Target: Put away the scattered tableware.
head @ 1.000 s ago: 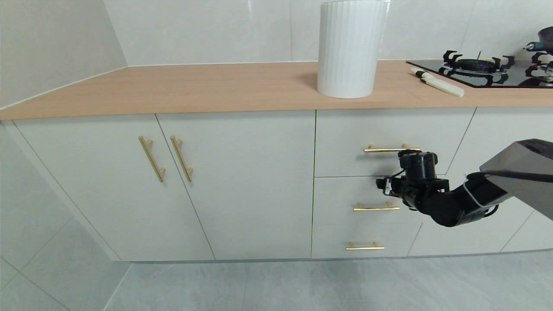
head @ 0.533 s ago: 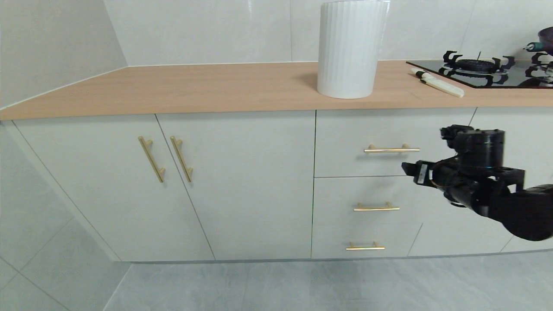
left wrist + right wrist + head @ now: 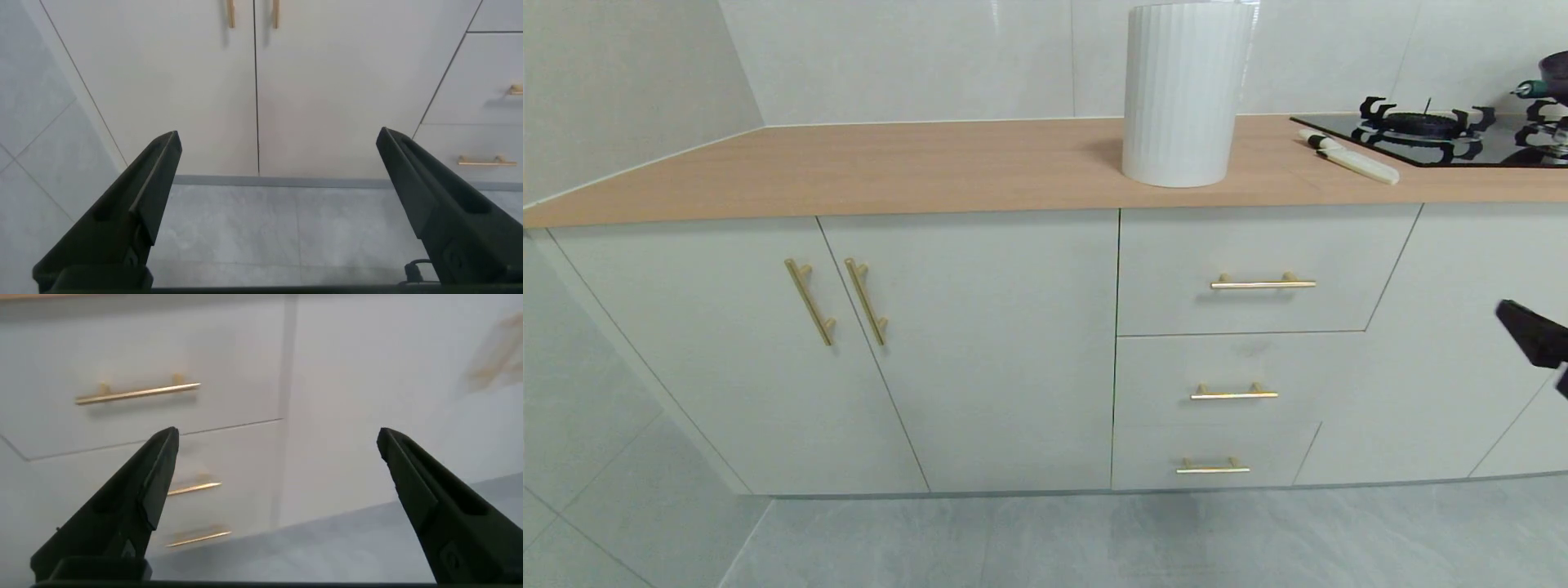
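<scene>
The right claw (image 3: 275, 441), wide open and empty, draws away from the top drawer handle (image 3: 1262, 283) with the drawer shut, leaving the knife (image 3: 1347, 155) lying near the worktop's (image 3: 890, 167) right end beside the hob (image 3: 1429, 135), apparently yet to be stored.
</scene>
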`<state>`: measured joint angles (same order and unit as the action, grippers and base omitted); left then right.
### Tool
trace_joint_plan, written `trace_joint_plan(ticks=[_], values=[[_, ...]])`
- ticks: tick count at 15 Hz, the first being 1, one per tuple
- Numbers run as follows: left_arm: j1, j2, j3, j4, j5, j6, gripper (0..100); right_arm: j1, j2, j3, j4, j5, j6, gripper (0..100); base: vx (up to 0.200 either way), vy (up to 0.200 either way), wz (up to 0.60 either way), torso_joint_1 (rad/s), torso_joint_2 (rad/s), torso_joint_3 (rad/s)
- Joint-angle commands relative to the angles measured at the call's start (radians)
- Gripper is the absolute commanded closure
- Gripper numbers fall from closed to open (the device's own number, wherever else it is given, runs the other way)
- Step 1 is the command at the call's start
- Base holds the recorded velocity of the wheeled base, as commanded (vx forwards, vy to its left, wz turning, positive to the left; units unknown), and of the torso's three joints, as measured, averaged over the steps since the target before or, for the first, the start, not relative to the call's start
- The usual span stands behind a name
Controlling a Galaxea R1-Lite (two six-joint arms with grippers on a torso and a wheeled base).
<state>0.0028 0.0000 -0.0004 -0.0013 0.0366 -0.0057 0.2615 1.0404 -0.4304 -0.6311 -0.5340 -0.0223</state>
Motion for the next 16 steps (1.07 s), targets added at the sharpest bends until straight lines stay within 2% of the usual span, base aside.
trace_joint_plan(ticks=[1,2,4,7,8,10,11,12,14,16], values=[[0.0,0.002,-0.001,0.0,0.0,0.0,0,-0.085,-0.411,0.125,0.171,-0.121,-0.131,0,0.0,0.0,0.0,0.0,0.0,0.0],[0.0,0.0,0.0,0.0,0.0,0.0,0,-0.131,-0.505,0.128,0.254,-0.116,-0.131,0,0.0,0.0,0.0,0.0,0.0,0.0],[0.0,0.002,0.0,0.0,0.0,0.0,0,-0.166,-0.712,0.167,0.398,-0.084,-0.133,0,0.0,0.0,0.0,0.0,0.0,0.0],[0.0,0.002,0.0,0.0,0.0,0.0,0,-0.231,-0.947,0.223,0.551,-0.089,-0.133,0,0.0,0.0,0.0,0.0,0.0,0.0],[0.0,0.002,0.0,0.0,0.0,0.0,0,-0.261,-1.04,0.233,0.643,-0.087,-0.139,0,0.0,0.0,0.0,0.0,0.0,0.0],[0.0,0.002,0.0,0.0,0.0,0.0,0,-0.263,-1.04,0.314,0.599,-0.084,-0.113,0,0.0,0.0,0.0,0.0,0.0,0.0],[0.0,0.0,0.0,0.0,0.0,0.0,0,-0.263,-1.04,0.374,0.559,-0.043,-0.111,0,0.0,0.0,0.0,0.0,0.0,0.0],[0.0,0.002,0.0,0.0,0.0,0.0,0,-0.263,-1.04,0.43,0.531,0.078,-0.096,0,0.0,0.0,0.0,0.0,0.0,0.0],[0.0,0.0,0.0,0.0,0.0,0.0,0,-0.263,-1.04,0.43,0.567,0.301,0.045,0,0.0,0.0,0.0,0.0,0.0,0.0],[0.0,0.0,0.0,0.0,0.0,0.0,0,-0.263,-1.04,0.43,0.577,0.456,0.056,0,0.0,0.0,0.0,0.0,0.0,0.0]])
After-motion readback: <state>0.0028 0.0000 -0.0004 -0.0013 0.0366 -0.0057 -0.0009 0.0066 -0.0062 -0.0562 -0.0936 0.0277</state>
